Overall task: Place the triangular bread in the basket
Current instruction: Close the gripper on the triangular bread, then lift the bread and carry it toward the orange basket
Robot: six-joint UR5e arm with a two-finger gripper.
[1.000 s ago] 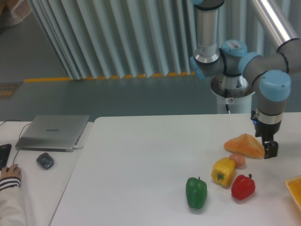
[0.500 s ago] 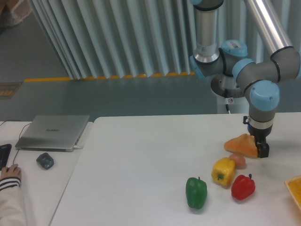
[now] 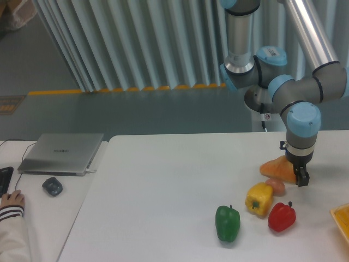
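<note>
The triangular bread (image 3: 276, 168) lies on the white table (image 3: 163, 191) at the right, golden-orange and pointing left. My gripper (image 3: 298, 173) is down over the bread's right end. One dark finger (image 3: 300, 178) shows in front of the crust and the other shows above the loaf. The jaws look open above the bread, which rests on the table. The basket (image 3: 342, 218) shows only as a yellow-orange corner at the right edge, in front of and to the right of the gripper.
A small pinkish bun (image 3: 276, 186), a yellow pepper (image 3: 259, 198), a red pepper (image 3: 282, 216) and a green pepper (image 3: 227, 222) stand just in front of the bread. A laptop (image 3: 62, 153), a mouse (image 3: 52, 186) and a person's hand (image 3: 11, 201) are at the far left.
My gripper has moved left from beside the bread's right tip to over its right end. The bread has stayed in place.
</note>
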